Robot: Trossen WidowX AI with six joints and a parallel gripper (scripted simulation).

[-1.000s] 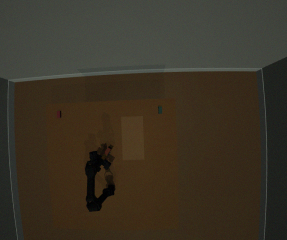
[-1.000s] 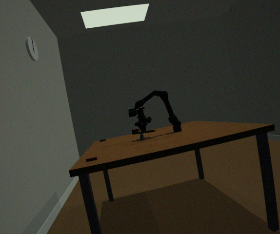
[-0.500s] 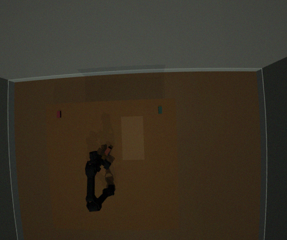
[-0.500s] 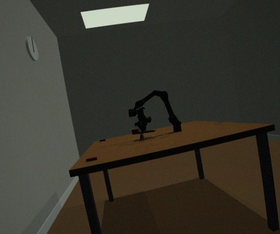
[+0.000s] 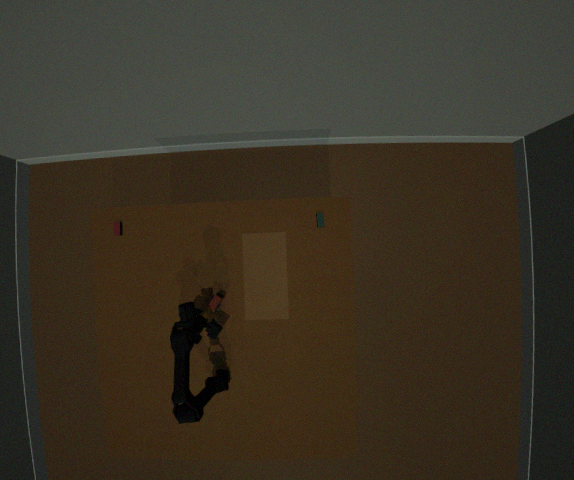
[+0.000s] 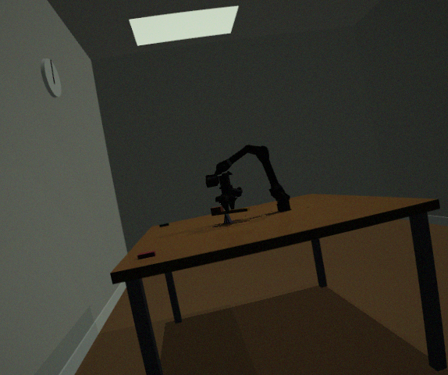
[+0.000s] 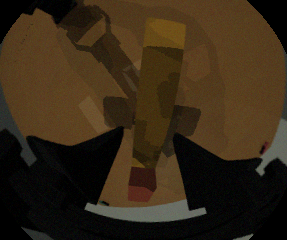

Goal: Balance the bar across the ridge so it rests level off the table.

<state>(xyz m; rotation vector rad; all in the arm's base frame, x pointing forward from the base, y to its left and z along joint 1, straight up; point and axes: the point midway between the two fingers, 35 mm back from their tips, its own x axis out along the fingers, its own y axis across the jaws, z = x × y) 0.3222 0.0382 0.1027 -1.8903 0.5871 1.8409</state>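
Note:
The yellow bar (image 6: pixel 240 210) (image 7: pixel 158 95) lies across the top of the small bluish ridge (image 6: pixel 227 220), above the table. It looks close to level in the exterior view. A red block (image 5: pixel 215 301) (image 6: pixel 216 210) (image 7: pixel 142 186) is at the bar's far end, seen low in the wrist view. My gripper (image 6: pixel 227 206) (image 7: pixel 149 134) is open, pointing down, with one finger on each side of the bar and a gap on both sides in the wrist view. The ridge is mostly hidden under the bar in the wrist view, and the arm covers much of the bar in the top view.
A pink-red block (image 5: pixel 117 228) (image 6: pixel 146 255) lies on the table (image 5: pixel 137 382) (image 6: pixel 296 226) near the far left corner in the top view. A teal block (image 5: pixel 320 219) (image 6: pixel 163 224) lies near the far right corner. A pale rectangle of light shows right of the arm.

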